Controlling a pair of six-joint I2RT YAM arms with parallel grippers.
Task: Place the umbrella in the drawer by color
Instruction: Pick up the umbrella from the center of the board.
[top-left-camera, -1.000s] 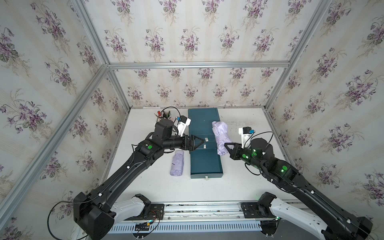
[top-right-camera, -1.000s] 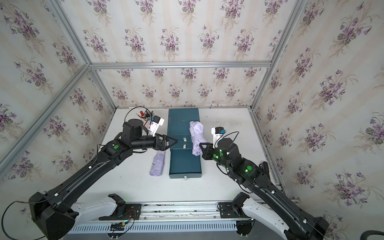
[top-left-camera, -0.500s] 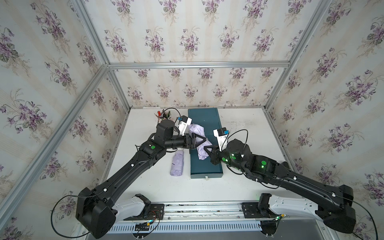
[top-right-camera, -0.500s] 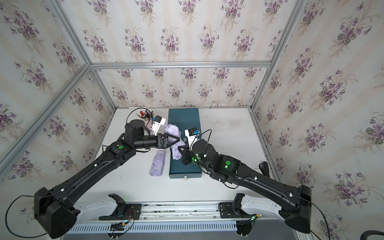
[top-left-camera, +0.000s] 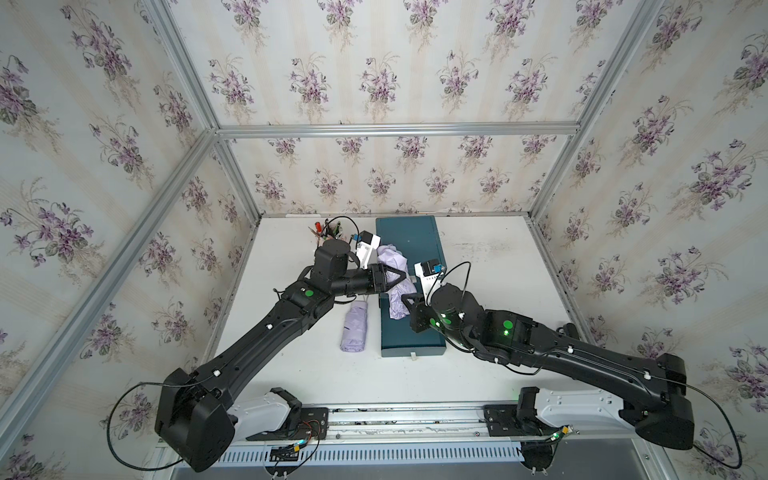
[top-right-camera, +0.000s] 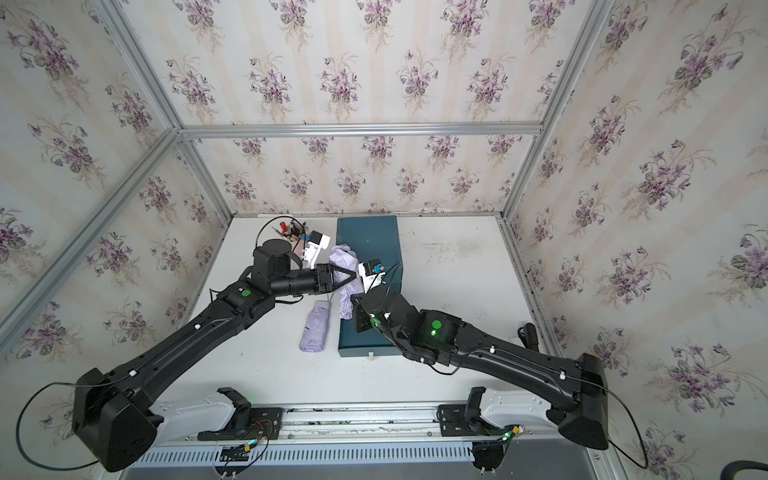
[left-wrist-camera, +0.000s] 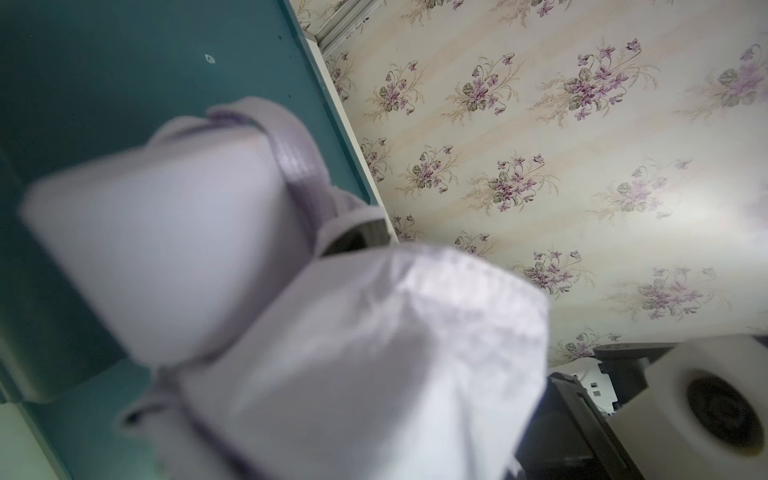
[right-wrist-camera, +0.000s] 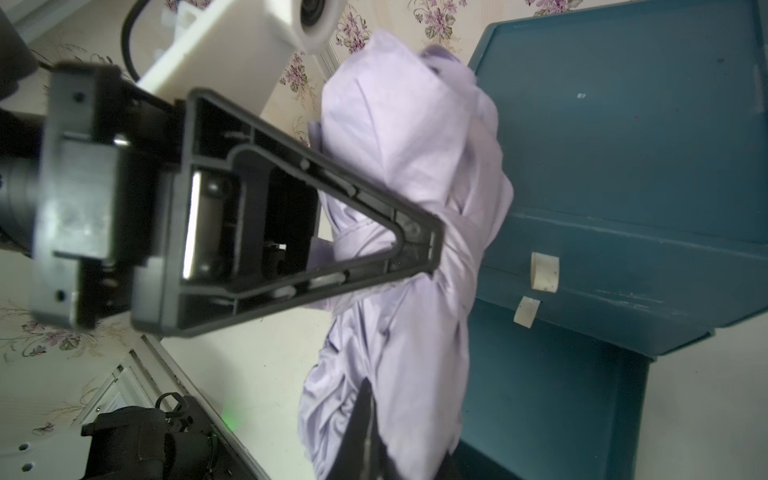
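Lilac umbrella (top-left-camera: 397, 262) inside left gripper (top-left-camera: 402, 276)

Wallpaper (top-left-camera: 395, 62) with purple flower sprigs on pale stripes covered every wall around me, in both top views. Aluminium bars (top-left-camera: 395, 129) framed the panels: one ran level across the middle of the frame, and others slanted down from the upper corners. Below them lay a white table (top-left-camera: 353, 378), scuffed with grey marks (top-left-camera: 492, 249) right of centre. The light fell soft and even. My left wrist view caught the same wallpaper, with one brighter patch.
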